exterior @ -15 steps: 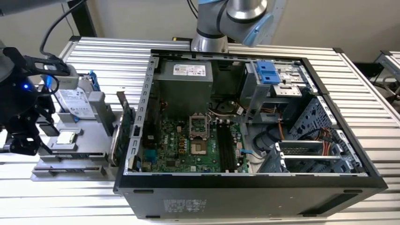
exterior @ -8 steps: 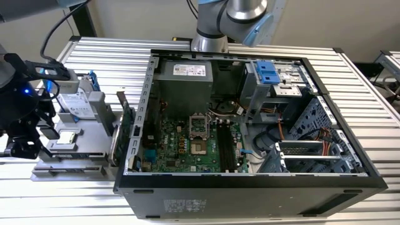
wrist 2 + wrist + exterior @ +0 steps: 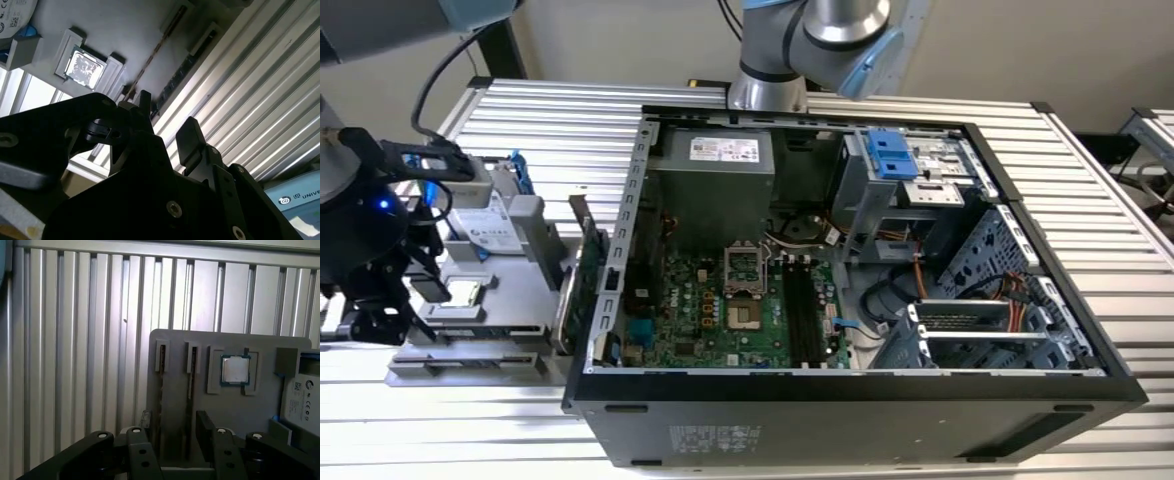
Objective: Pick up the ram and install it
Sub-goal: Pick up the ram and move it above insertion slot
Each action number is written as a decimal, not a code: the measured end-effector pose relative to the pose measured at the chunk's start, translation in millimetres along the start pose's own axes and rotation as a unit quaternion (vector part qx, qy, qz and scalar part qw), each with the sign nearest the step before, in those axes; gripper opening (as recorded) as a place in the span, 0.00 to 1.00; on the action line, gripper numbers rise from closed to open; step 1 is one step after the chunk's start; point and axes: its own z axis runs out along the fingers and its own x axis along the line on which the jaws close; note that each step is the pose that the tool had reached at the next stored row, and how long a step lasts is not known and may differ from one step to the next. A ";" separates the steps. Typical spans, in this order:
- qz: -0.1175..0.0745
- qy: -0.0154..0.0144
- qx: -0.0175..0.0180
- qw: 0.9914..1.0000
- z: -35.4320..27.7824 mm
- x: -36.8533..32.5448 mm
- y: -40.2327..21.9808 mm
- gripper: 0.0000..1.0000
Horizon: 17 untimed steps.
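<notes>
2 fingers (image 3: 206, 437) of the gripper (image 3: 170, 425) are spread apart, nothing pinched. Tool hangs over a grey fixture plate (image 3: 175, 345), tips aimed at it. The ram (image 3: 160, 400) (image 3: 176, 80) stands on edge in a slot of that plate, lined up w/ the gap btwn the fingers and just beyond the tips. Its row of black chips shows in the second wrist view. Can't tell if either finger touches it. A second stick (image 3: 190, 390), also on edge, sits parallel and just beside the ram. In the first wrist view it falls inside the finger gap too. CPU (image 3: 235, 370) lies flat in its nest past that stick, farther from the tool axis, and a labelled drive (image 3: 300, 400) sits beyond the CPU. Plate rests on the ribbed alu table (image 3: 75, 340). In the exterior view the open PC case (image 3: 854, 390) is well apart from the tool. Its motherboard (image 3: 707, 300) is exposed, black RAM slots (image 3: 803, 310) unfilled.
</notes>
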 end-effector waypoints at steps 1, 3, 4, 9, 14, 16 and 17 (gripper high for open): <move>0.000 0.000 0.000 1.000 1.2 0.0 0.0 1.00; 0.000 0.000 0.000 1.000 3.6 0.1 0.0 1.00; 0.000 0.000 0.000 1.000 4.8 0.1 0.0 1.00; 0.000 0.000 0.000 1.000 10.3 3.1 0.0 1.00; 0.000 0.000 0.000 1.000 15.3 5.3 0.1 1.00; 0.003 0.000 0.000 1.000 16.8 5.4 0.0 1.00; 0.005 0.000 0.000 1.000 17.7 5.4 0.0 1.00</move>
